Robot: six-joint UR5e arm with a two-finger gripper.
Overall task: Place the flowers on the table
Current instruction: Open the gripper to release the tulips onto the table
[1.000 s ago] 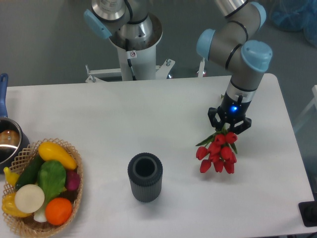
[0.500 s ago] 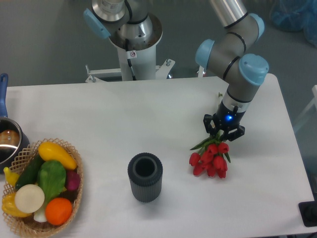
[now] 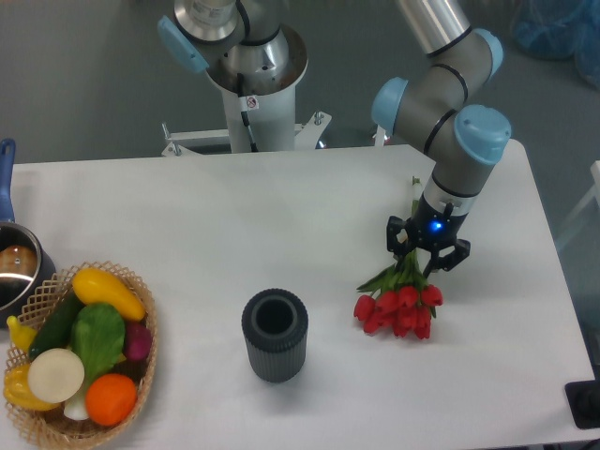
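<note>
The flowers [image 3: 397,310] are a bunch of red tulips with green leaves. Their heads lie low on the white table [image 3: 281,216] at the right of centre, pointing toward the front. The stems run back under my gripper [image 3: 427,251], and a pale stem end [image 3: 415,186] sticks out behind it. The gripper points down over the stems and is shut on them, just behind the leaves. I cannot tell whether the blooms touch the tabletop.
A dark ribbed cylindrical vase [image 3: 275,334] stands upright left of the flowers. A woven basket of vegetables [image 3: 80,352] sits at the front left corner. A metal pot [image 3: 14,267] with a blue handle is at the left edge. The table's right edge is close.
The gripper has shifted slightly left and lowered with the flowers. The tulip heads have moved left and sit nearer the tabletop, and the bunch has tilted flatter.
</note>
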